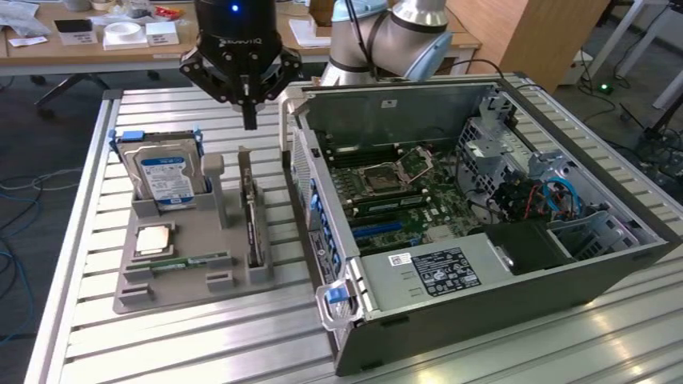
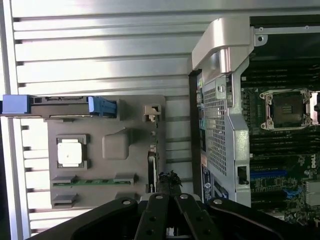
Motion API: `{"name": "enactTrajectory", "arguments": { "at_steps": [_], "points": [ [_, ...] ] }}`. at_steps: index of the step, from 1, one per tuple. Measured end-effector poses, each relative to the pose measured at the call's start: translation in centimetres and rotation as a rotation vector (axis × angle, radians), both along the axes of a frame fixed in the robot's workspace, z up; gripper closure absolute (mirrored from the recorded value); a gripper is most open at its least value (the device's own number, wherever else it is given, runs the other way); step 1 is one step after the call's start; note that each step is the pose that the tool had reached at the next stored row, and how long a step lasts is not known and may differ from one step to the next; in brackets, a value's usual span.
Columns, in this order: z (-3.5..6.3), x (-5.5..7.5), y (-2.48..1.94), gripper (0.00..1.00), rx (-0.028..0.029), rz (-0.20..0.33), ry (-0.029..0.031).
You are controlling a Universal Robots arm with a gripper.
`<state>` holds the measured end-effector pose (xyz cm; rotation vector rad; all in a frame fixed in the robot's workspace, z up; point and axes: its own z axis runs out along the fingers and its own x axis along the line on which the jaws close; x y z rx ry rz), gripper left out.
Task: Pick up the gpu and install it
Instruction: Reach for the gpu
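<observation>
Gpu (image 1: 253, 220) stands on edge in the grey tray (image 1: 160, 294) on a slatted metal table (image 1: 171, 352) beside the open PC case (image 1: 513, 314). The gripper (image 1: 249, 120), jaws together, hangs over it. Wooden desks (image 1: 75, 50) stand behind.

Grey carpet (image 1: 48, 132) with loose cables (image 1: 15, 190) — behind it a cluttered wooden desk (image 1: 75, 50) and a wooden cabinet (image 1: 533, 36).

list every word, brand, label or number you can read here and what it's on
"ROBOTIQ", upside down, on the black body of the pincer.
"DELL", turned sideways, on the motherboard in the wrist view.
Blue-white label on the hard drive: print too blurred to read.
Black label on the power supply: print too small to read.
</observation>
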<state>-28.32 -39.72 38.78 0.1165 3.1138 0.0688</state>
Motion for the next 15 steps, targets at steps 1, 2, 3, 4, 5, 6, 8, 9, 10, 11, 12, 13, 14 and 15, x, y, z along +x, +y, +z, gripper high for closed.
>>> {"name": "enactTrajectory", "arguments": {
  "at_steps": [1, 2, 3, 4, 5, 6, 8, 9, 10, 11, 12, 13, 14, 15],
  "points": [
    [-0.01, -0.1, 0.00, 0.89, 0.0000, 0.000, -0.0001],
    [-0.02, -0.3, 0.00, 0.89, 0.0000, 0.000, -0.0001],
    [-0.03, -0.4, 0.00, 0.89, 0.0000, 0.000, -0.0001],
    [-0.04, -0.6, 0.01, 0.89, 0.0000, 0.000, -0.0001],
    [-0.05, -0.7, 0.01, 0.89, 0.0001, 0.000, -0.0001],
    [-0.06, -0.9, 0.01, 0.89, 0.0000, 0.000, -0.0001],
    [-0.09, -1.1, 0.02, 0.89, 0.0000, 0.000, -0.0001],
    [-0.10, -1.3, 0.01, 0.89, 0.0000, 0.000, -0.0001],
    [-0.11, -1.4, 0.01, 0.89, 0.0000, 0.000, -0.0001],
    [-0.11, -1.5, 0.01, 0.89, 0.0000, 0.000, -0.0001],
    [-0.12, -1.6, 0.01, 0.89, 0.0000, 0.000, -0.0001],
    [-0.12, -1.7, 0.01, 0.89, 0.0000, 0.000, 0.0000],
    [-0.13, -1.8, 0.02, 0.89, 0.0000, 0.000, -0.0001],
    [-0.14, -1.9, 0.01, 0.89, 0.0000, 0.000, -0.0001]
  ]
}}
